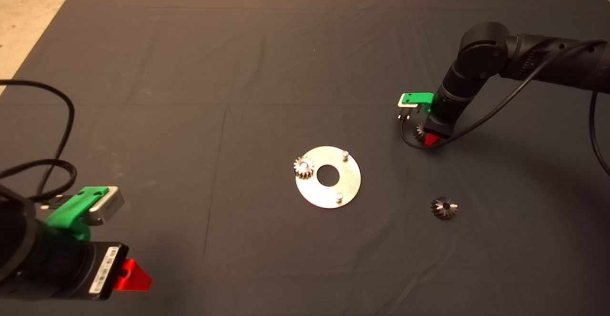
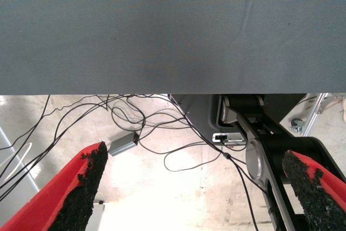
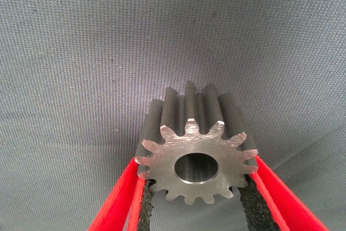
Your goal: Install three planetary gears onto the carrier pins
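Gripping a gear (image 3: 197, 152), right gripper (image 3: 197, 201) right of the disc

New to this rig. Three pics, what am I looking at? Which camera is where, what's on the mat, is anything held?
It is a two-armed robot at a table with a dark mat. The wide picture looks down from a head camera; the other two come from cameras on each wrist.

On the mat lies a shiny disc with three pins. One gear already sits on a pin; two pins are bare. A loose gear lies to the disc's right.

The right pincer is down at the mat, right of the disc. Its wrist view shows its fingers closed on a third gear.

The left pincer waits at the lower left, open and empty. Its wrist view shows the mat's edge and cables on the floor.
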`<action>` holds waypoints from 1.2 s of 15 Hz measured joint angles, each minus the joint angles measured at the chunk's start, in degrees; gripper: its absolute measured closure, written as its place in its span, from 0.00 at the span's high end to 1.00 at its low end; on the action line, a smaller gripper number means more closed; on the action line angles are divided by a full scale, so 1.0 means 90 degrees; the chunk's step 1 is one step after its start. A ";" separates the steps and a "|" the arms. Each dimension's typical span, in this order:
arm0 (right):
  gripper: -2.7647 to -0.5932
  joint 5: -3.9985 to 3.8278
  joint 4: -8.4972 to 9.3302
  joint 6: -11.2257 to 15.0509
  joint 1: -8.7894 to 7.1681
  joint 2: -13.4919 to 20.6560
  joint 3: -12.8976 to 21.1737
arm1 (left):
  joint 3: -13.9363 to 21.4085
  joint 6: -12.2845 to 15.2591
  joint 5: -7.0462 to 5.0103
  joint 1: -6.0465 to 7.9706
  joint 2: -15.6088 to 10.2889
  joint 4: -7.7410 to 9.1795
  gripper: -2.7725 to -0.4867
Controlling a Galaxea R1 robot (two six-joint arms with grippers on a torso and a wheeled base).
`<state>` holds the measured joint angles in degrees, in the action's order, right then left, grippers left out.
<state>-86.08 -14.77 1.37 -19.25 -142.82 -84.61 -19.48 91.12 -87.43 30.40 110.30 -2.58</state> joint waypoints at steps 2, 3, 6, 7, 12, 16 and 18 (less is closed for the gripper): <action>0.19 0.0015 0.0001 0.0000 0.0002 0.0017 0.0000 | 0.0000 0.0000 0.0000 0.0000 0.0000 0.0000 0.81; 0.18 0.0018 0.0001 0.0001 0.0002 0.0014 0.0000 | 0.0000 0.0000 0.0000 0.0000 0.0001 0.0000 0.81; 0.18 0.0015 0.0001 0.0023 -0.0001 0.0014 0.0024 | 0.0000 0.0000 0.0001 0.0000 0.0001 0.0003 0.81; 0.17 0.0013 0.0001 0.0079 -0.0001 0.0014 0.0027 | 0.0000 0.0000 0.0001 0.0000 0.0001 0.0002 0.81; 0.16 -0.0003 0.0034 0.0237 -0.0001 0.0013 0.0037 | 0.0000 0.0000 0.0003 0.0000 0.0001 0.0000 0.81; 0.15 -0.0012 0.0095 0.0500 -0.0062 0.0013 0.0049 | 0.0000 0.0000 0.0001 0.0000 0.0001 0.0001 0.81; 0.15 -0.0030 0.0324 0.0516 -0.0213 0.0014 0.0121 | 0.0000 0.0000 0.0001 0.0000 0.0001 0.0001 0.81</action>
<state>-86.35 -11.86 6.01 -21.17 -142.70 -83.53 -19.48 91.12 -87.42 30.40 110.31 -2.58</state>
